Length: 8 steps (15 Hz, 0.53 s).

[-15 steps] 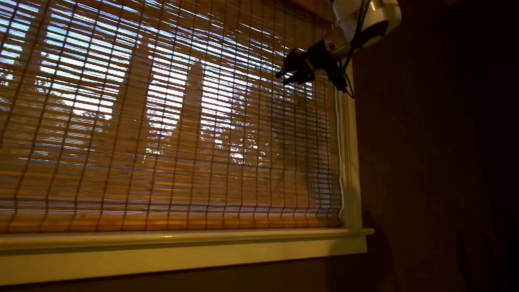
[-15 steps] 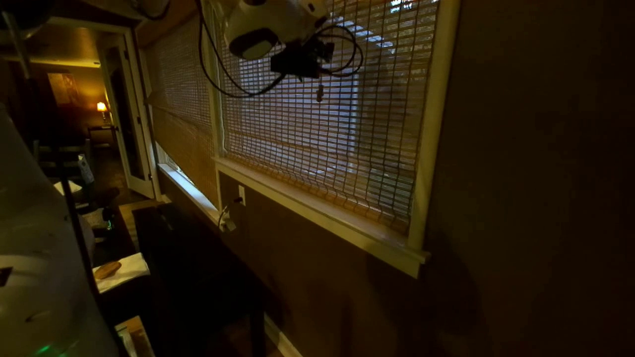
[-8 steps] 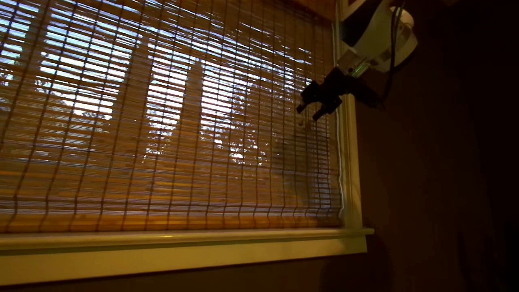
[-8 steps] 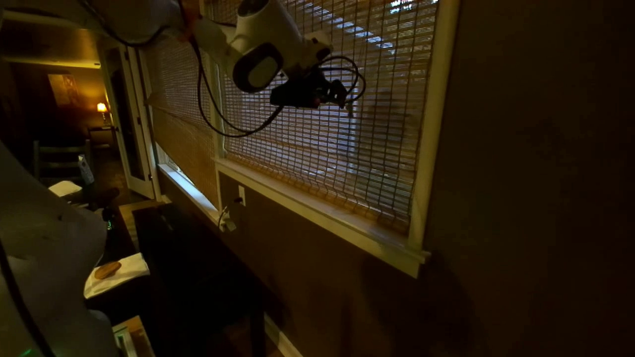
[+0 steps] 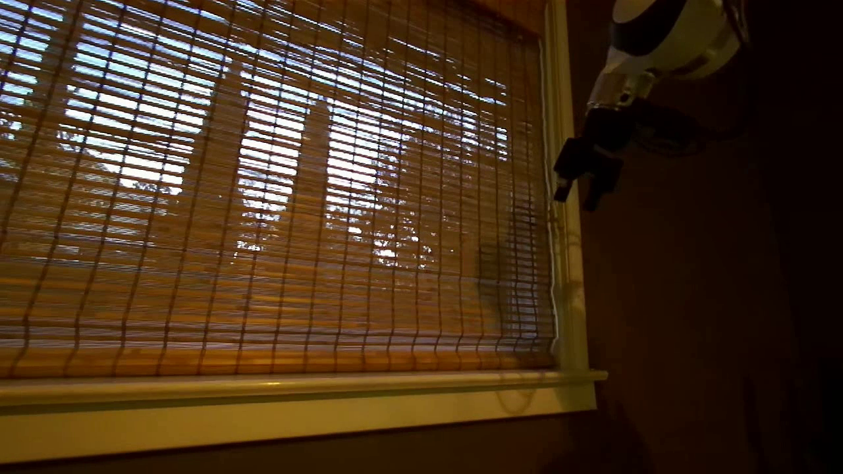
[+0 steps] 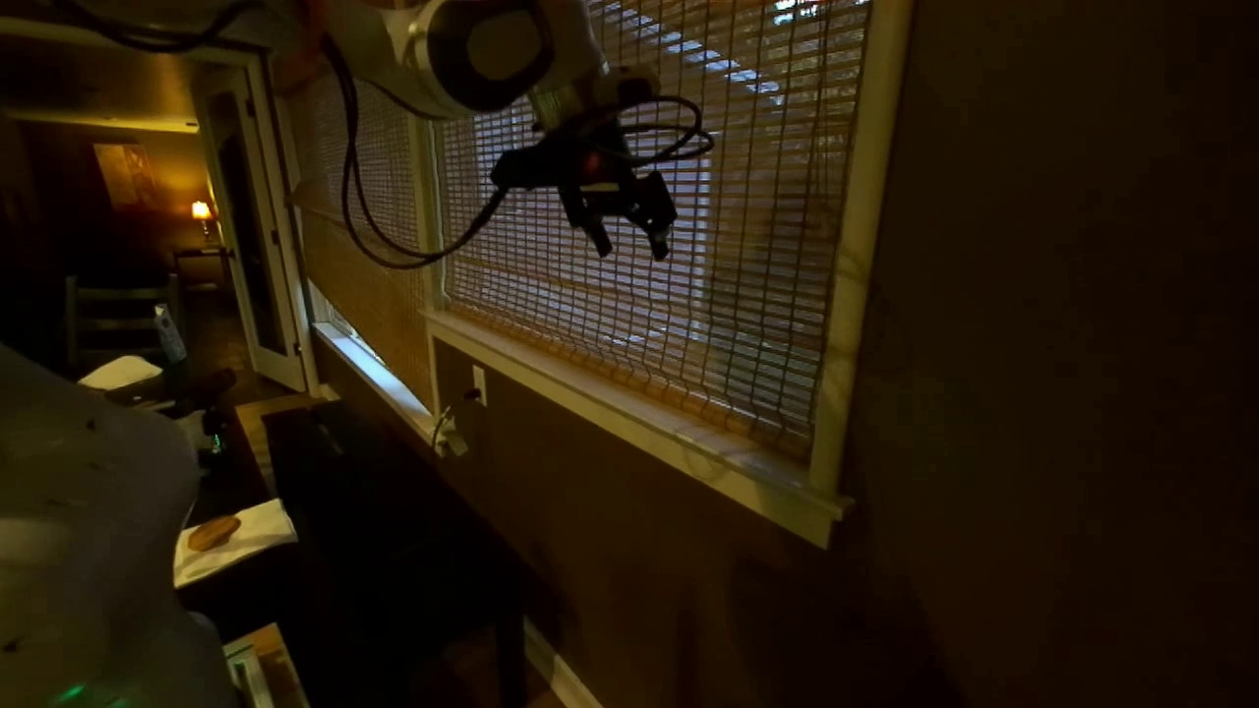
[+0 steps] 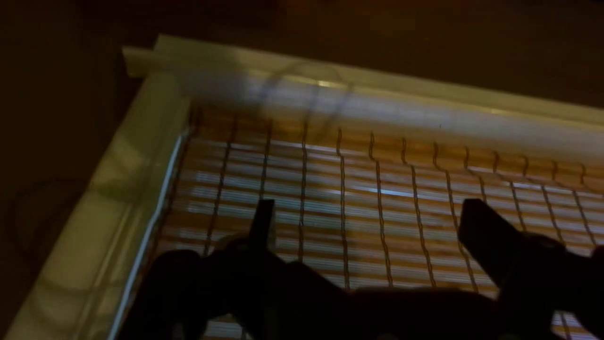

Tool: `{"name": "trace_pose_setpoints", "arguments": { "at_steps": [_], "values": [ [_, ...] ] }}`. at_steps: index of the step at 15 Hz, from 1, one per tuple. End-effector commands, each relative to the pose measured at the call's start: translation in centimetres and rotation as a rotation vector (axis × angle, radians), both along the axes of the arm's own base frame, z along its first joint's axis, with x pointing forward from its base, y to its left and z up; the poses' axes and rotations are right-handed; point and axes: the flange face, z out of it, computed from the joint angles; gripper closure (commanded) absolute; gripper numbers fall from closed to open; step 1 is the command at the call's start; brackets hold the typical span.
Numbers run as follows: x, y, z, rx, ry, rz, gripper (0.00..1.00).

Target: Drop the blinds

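End effector (image 6: pixel 631 252), spread and holding nothing, hangs in front of the blinds (image 5: pixel 283 217), which reach down to the pale sill (image 5: pixel 296 383). I'd guess they're light, floppy from top to bottom, stiff across, easily cracked; best taken by the bottom edge (image 5: pixel 263 361). It's dim in here: dark wall (image 5: pixel 685 276), a lamp (image 6: pixel 202 211) glowing far off.

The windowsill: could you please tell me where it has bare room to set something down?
The windowsill has a bare strip between the blinds and its front edge, crossed only by shadows. Higher up, the gripper and looping cables crowd the space before the blinds.
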Motion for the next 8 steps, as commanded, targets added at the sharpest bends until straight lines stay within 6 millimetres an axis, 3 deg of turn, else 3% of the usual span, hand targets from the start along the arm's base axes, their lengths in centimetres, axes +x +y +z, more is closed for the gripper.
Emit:
{"name": "trace_pose_setpoints", "arguments": {
  "at_steps": [1,4,5,8],
  "values": [
    [-2.7,-1.8,0.8,0.024,0.19,0.004,0.0],
    [-2.7,-3.8,1.2,0.092,0.208,0.05,0.0],
    [-2.8,-3.0,0.6,0.066,0.203,0.012,0.0],
    [-2.9,-4.2,0.9,0.09,0.194,0.03,0.0]
  ]
}}
